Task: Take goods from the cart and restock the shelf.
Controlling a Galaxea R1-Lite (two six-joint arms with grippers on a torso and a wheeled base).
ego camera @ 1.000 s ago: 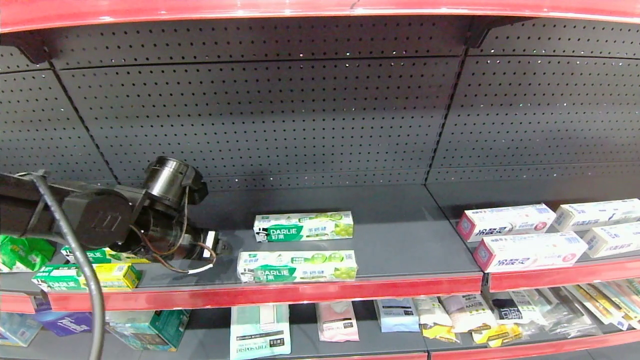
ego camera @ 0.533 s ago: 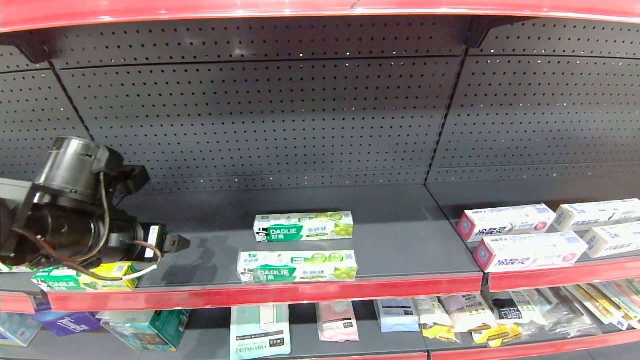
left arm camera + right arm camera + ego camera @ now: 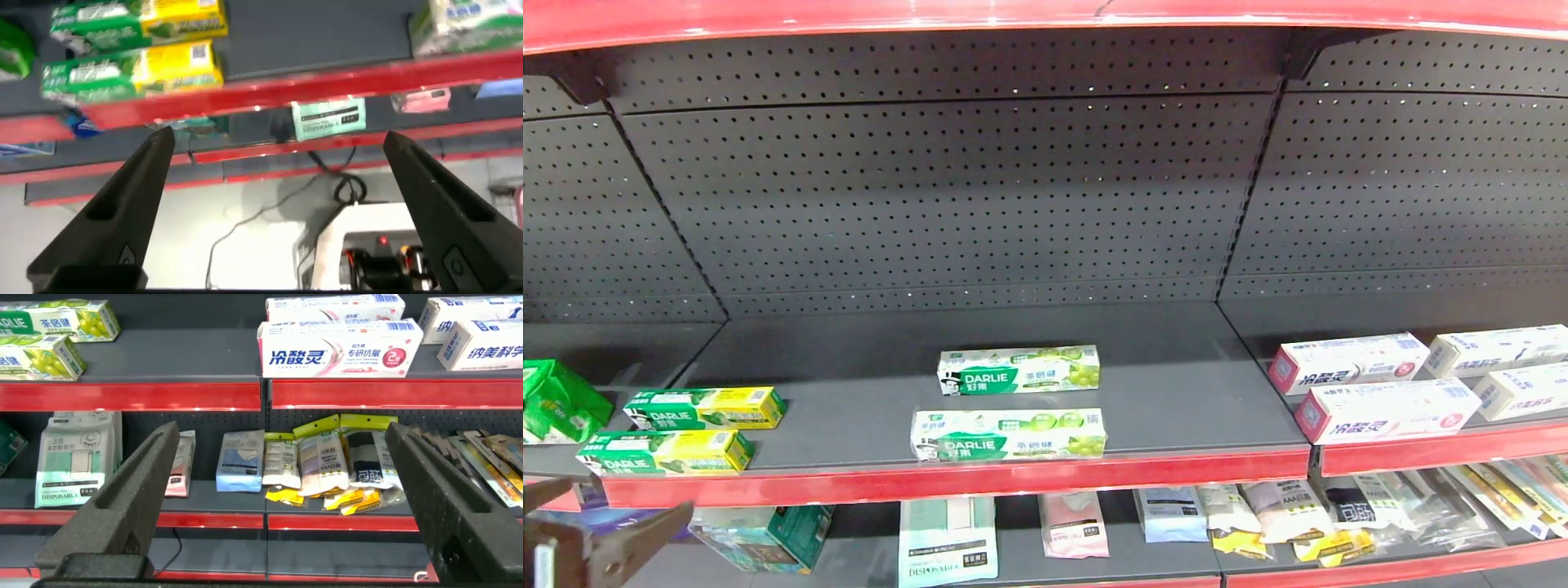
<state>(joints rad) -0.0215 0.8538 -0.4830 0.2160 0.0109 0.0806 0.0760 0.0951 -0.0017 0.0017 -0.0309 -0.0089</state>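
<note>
**Jaws.** Left gripper (image 3: 278, 137): fingers spread wide with nothing between them. It hangs below and in front of the red lip (image 3: 956, 480) of the shelf (image 3: 849, 359). Right gripper (image 3: 282, 429): equally wide and empty, facing the lower tier, where hanging packets (image 3: 327, 461) lie straight beyond the gap.

**Nearest goods.** Just above and beyond the left fingertips, two green-and-yellow boxes (image 3: 663, 452) lie flat near the lip, one behind the other.

**Task goods.** Farther along the deck toward the right gripper's side lie the green-and-white toothpaste boxes: a front box (image 3: 1008, 434) close to the lip and a rear box (image 3: 1018, 369) behind it, the two apart. Each lies flat, with its long axis parallel to the lip and its ends pointing toward the shelf's two sides.

**Adjoining bay.** Above the right jaws, white-and-pink boxes (image 3: 339, 347) rest lengthwise along the edge — from the head view they appear slightly angled.

**Farthest.** The perforated back panel (image 3: 947, 188) closes the bay.
</note>
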